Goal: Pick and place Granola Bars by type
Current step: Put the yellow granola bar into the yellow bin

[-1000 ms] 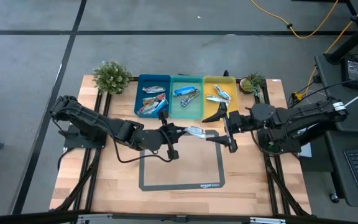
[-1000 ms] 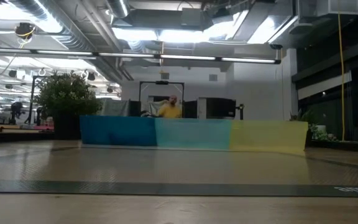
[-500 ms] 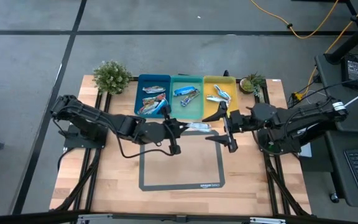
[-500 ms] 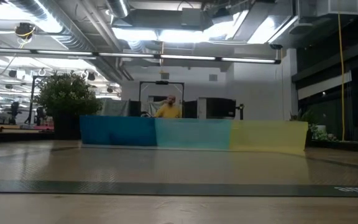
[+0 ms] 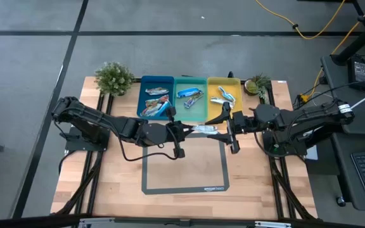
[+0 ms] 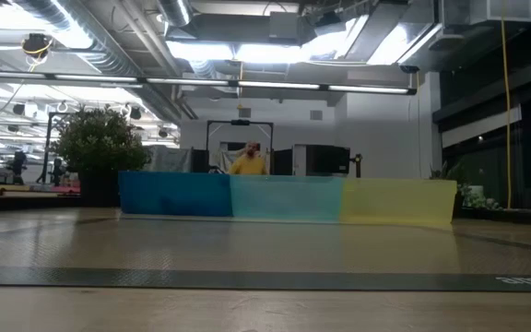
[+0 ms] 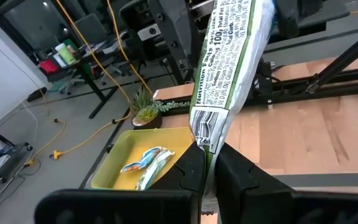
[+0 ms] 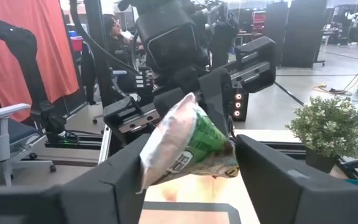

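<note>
My left gripper [image 5: 184, 130] is shut on a granola bar [image 5: 203, 130] in a white-and-green wrapper and holds it above the table's middle, in front of the teal bin [image 5: 190, 111]. My right gripper [image 5: 228, 130] is open. Its two fingers stand on either side of the bar's free end [image 8: 188, 146]; I cannot tell whether they touch it. More granola bars lie in the blue bin [image 5: 156, 98], the teal bin and the yellow bin [image 5: 224, 95]. The low view shows neither gripper. My left gripper pinches the bar's crimped end beside the barcode [image 7: 205, 146] between its two fingers. The fingers come nearly level from the table's left and lie along the bar. The bar sticks out beyond them toward my right gripper, lifted clear of the table.
The three bins stand side by side at the table's far edge, between a bushy plant [image 5: 114, 77] on the left and a small plant [image 5: 256, 83] on the right. A dark-framed mat [image 5: 184, 171] lies on the wood below the grippers.
My left gripper has carried the bar toward the table's right and a little toward the far edge, so its free end now lies between my right gripper's fingers. Those fingers have drawn somewhat closer together. My right arm has stayed where it was.
</note>
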`<state>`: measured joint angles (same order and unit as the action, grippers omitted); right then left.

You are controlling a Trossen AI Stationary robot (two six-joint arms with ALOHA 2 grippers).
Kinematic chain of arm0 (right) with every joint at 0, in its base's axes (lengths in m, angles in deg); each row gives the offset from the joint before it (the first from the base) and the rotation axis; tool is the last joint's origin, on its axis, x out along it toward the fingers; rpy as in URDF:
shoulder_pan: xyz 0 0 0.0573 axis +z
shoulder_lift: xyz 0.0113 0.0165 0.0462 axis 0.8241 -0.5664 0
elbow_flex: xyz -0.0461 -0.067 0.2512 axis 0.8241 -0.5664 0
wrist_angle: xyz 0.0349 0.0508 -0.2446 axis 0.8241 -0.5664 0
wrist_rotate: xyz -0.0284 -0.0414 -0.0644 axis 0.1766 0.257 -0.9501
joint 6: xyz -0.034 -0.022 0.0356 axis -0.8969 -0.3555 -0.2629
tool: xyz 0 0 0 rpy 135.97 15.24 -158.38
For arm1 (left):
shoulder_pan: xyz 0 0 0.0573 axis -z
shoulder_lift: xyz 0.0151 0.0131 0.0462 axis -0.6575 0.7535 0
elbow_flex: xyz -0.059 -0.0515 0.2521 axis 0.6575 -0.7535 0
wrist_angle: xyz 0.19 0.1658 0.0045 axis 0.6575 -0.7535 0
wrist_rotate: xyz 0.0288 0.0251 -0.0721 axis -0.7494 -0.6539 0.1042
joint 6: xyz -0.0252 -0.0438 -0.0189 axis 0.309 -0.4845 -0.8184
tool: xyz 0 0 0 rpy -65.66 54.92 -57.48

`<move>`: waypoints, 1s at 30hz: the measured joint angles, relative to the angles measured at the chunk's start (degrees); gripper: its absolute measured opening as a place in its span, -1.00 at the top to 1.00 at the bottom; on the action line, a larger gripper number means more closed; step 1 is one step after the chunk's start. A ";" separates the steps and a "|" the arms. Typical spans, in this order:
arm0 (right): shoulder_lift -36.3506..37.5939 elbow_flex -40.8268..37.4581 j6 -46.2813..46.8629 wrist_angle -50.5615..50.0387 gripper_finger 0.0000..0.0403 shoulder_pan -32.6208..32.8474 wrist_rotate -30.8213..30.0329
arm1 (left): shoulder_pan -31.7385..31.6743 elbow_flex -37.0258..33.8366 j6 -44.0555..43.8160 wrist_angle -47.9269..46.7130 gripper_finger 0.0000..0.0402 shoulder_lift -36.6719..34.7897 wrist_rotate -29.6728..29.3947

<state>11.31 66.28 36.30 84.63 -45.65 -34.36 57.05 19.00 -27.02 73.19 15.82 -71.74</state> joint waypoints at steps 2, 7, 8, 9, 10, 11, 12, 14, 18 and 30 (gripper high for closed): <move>0.00 0.00 -0.68 0.02 -0.11 0.00 0.00 | 0.00 0.00 -0.02 0.02 0.94 0.00 0.67; 0.00 0.00 -1.17 0.02 0.09 0.00 -0.02 | 0.00 0.00 -0.73 0.00 0.93 0.00 0.73; 0.00 0.00 -1.15 0.02 0.14 0.00 -0.02 | 0.00 0.00 -1.10 0.00 0.93 0.00 0.73; 0.00 0.00 -1.15 0.00 0.19 0.00 -0.02 | 0.00 0.00 -1.41 0.00 0.92 0.00 0.74; 0.00 0.00 -1.20 0.00 0.24 0.00 -0.02 | 0.00 0.00 -1.49 0.04 0.91 0.00 0.76; 0.00 0.00 -1.26 0.00 0.30 0.00 -0.04 | 0.00 0.00 -1.51 0.02 0.90 0.00 0.80; 0.00 0.00 -1.28 -0.02 0.35 0.00 -0.04 | 0.00 0.00 -1.55 0.02 0.88 0.00 0.80; 0.00 0.00 -1.28 -0.02 0.46 0.00 -0.04 | 0.02 0.00 -1.60 0.02 0.83 0.00 0.82; 0.00 0.00 -1.30 0.00 0.62 0.00 -0.07 | 0.02 0.00 -2.09 -0.05 0.72 0.00 0.80; 0.04 0.00 -2.77 -0.22 0.69 0.01 -0.07 | 4.68 0.02 -7.41 -4.75 0.10 -1.86 3.20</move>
<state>11.34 66.28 33.53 84.41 -45.65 -34.43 61.73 19.02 -34.43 68.44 13.96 -68.54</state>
